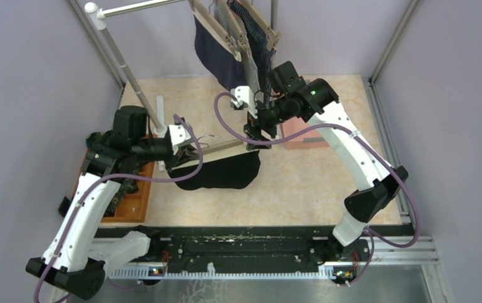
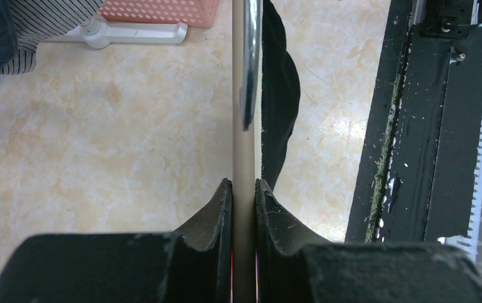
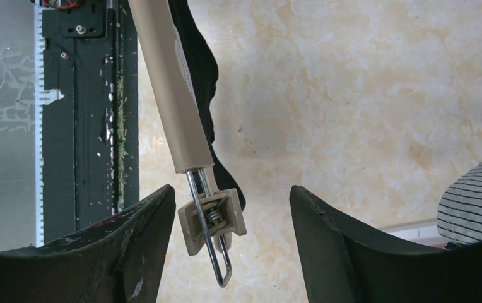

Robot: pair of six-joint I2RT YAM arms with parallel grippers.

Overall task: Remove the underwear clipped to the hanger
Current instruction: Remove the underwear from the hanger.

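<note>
Unclipping step: your left pincer (image 2: 243,188) clamps the hanger (image 2: 243,151); right pincer (image 3: 232,192) stands wide around the clip (image 3: 213,221). Squeeze it next; the black underwear (image 1: 226,172) probably hangs there.

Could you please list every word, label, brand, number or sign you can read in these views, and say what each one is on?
No text can be read in any view.
The pale strip between the hanger bar and the black underwear shows only faint specks, too blurred to read.
The pink basket and the black rail carry no visible marking.
</note>
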